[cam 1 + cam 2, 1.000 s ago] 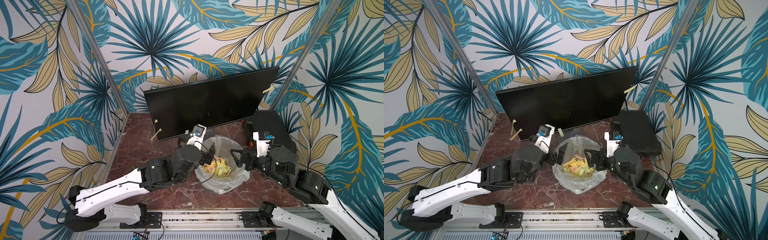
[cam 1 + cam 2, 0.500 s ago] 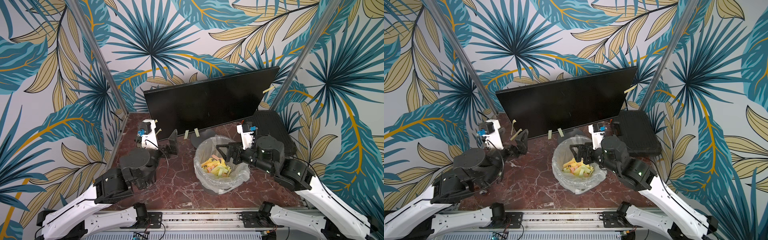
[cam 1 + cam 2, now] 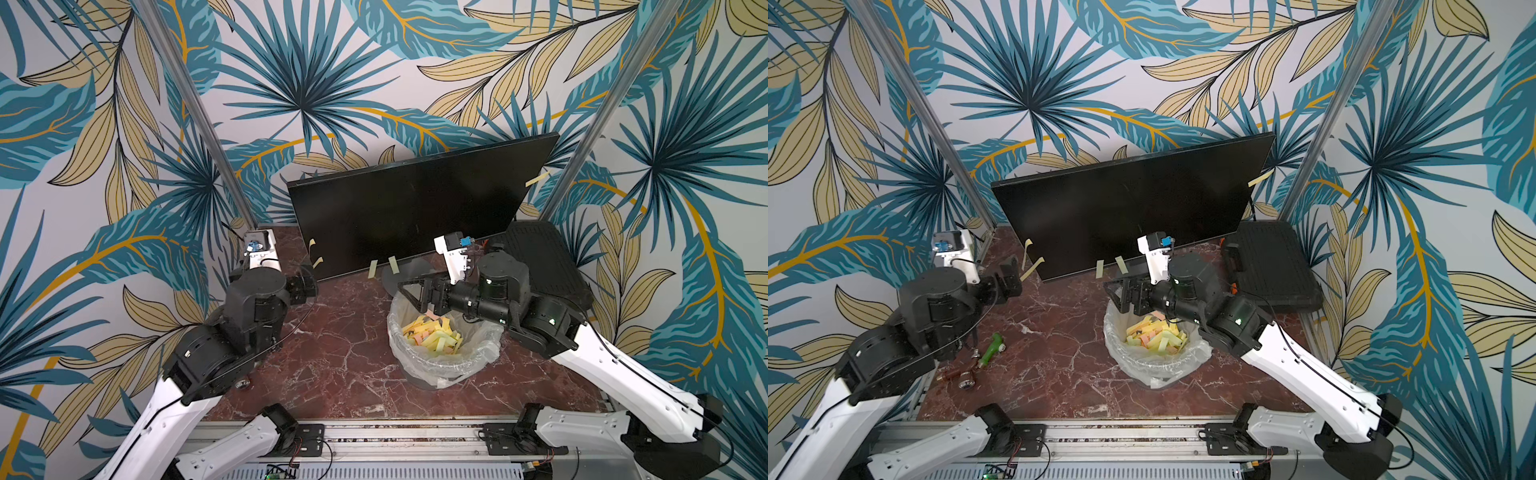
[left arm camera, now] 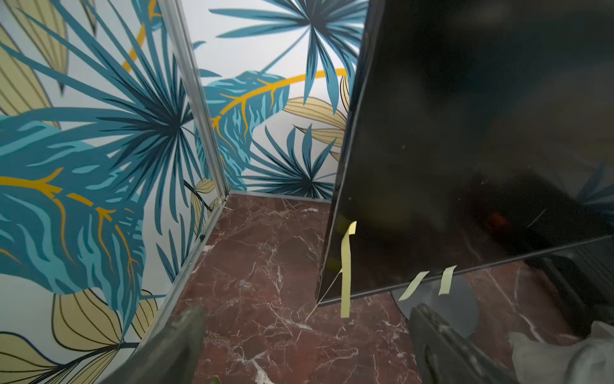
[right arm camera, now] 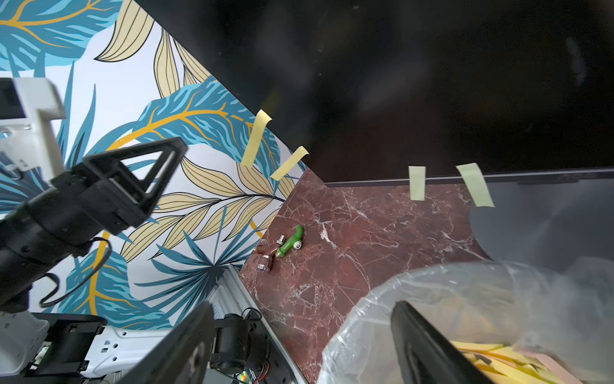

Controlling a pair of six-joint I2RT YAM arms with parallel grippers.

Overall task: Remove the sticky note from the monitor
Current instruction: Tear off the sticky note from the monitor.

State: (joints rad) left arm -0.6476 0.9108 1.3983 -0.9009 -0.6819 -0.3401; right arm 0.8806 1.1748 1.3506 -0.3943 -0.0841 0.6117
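The left gripper (image 3: 305,280) is held apart near the monitor's (image 3: 415,208) sticky note (image 3: 312,246). The right gripper (image 3: 415,295), also apart, is held over the bin (image 3: 490,345).

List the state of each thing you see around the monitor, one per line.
Wide black flat monitor: upright, screen dark.
Yellow sticky strips: five hanging from monitor edges.
Plastic-lined waste bin: holds discarded strips.
Black ribbed plastic case: lying flat, closed.
Left gripper: open, empty.
Right gripper: open, over bin rim.
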